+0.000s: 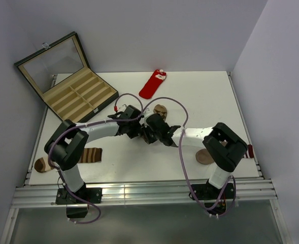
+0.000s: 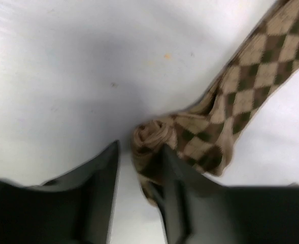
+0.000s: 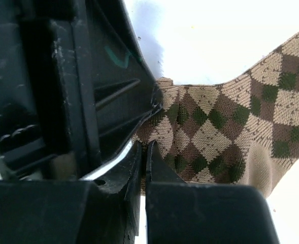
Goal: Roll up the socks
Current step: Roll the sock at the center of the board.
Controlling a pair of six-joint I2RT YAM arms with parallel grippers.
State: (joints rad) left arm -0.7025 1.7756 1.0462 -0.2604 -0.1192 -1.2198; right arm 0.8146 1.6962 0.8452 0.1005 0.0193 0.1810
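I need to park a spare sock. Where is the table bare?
Bare: the far right stretch of table between the red sock and the right edge, and the near middle strip between the striped sock and the plain tan sock. Crowded: the centre, where left hand and right hand meet at the argyle sock, and the far left, under the open case.

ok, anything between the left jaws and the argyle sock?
Nothing visible. The rolled end of the argyle sock sits right at the jaws of the open left gripper, against one finger. The right gripper, shut, is close beside it at the sock's edge, not in the gap.
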